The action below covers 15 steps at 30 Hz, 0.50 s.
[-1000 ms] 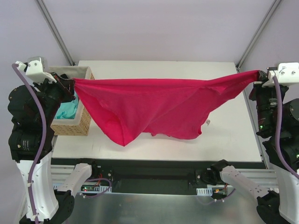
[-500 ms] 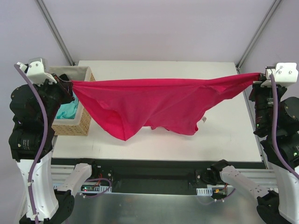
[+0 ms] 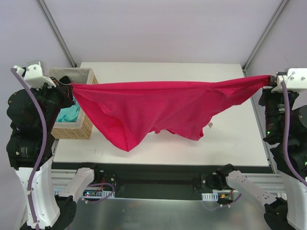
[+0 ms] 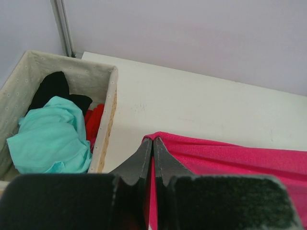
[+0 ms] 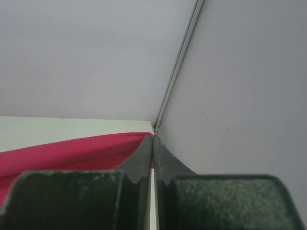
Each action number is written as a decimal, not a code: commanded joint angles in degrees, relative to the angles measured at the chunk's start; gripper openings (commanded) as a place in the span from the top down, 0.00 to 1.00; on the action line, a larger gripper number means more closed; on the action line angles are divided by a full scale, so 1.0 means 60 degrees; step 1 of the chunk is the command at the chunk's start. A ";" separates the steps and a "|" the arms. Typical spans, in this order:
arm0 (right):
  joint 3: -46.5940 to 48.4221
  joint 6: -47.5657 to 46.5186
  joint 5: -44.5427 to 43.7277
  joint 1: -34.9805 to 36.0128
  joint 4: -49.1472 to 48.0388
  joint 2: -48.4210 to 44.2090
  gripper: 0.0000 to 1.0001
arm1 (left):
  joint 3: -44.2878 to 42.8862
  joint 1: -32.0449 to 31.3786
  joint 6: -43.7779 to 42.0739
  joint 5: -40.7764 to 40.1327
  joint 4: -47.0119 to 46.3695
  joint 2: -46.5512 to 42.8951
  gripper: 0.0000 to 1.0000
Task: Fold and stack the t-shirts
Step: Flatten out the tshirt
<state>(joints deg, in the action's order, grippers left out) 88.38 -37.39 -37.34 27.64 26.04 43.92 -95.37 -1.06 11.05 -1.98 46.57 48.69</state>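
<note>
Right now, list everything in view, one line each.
crimson t-shirt: one, pinkish-red, stretched between both grippers, sagging over the table
mint-green t-shirt: one, mint, bunched in the basket
black t-shirt: one, black, in the basket behind the mint one
red cloth: one piece, red, in the basket beside the mint one
basket: one, tan wicker, table's left edge
table: one, white
left gripper: black, shut on the crimson t-shirt's left end
right gripper: black, shut on its right end

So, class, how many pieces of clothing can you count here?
4. A crimson t-shirt stretched between the left gripper and right gripper; in the basket, a mint-green one, a black one and some red cloth. Others may be hidden underneath.
</note>
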 commanded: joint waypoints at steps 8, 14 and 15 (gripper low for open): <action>0.1484 -0.0931 0.0174 -0.0036 -0.0913 0.0355 0.99 | -0.1228 0.0059 -0.0259 -0.0286 -0.0437 0.0103 1.00; 0.2056 -0.1283 0.0320 -0.0036 -0.0927 0.0356 0.99 | -0.1726 0.0074 -0.0376 -0.0241 -0.0452 0.0118 1.00; 0.2144 -0.1327 0.0320 -0.0036 -0.0942 0.0327 0.99 | -0.1785 0.0060 -0.0377 -0.0242 -0.0451 0.0089 1.00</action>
<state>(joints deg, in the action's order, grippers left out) 97.19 -41.91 -33.43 27.64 24.99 46.54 -103.24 -1.06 10.87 -1.50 46.22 48.95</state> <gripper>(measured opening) 0.018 0.006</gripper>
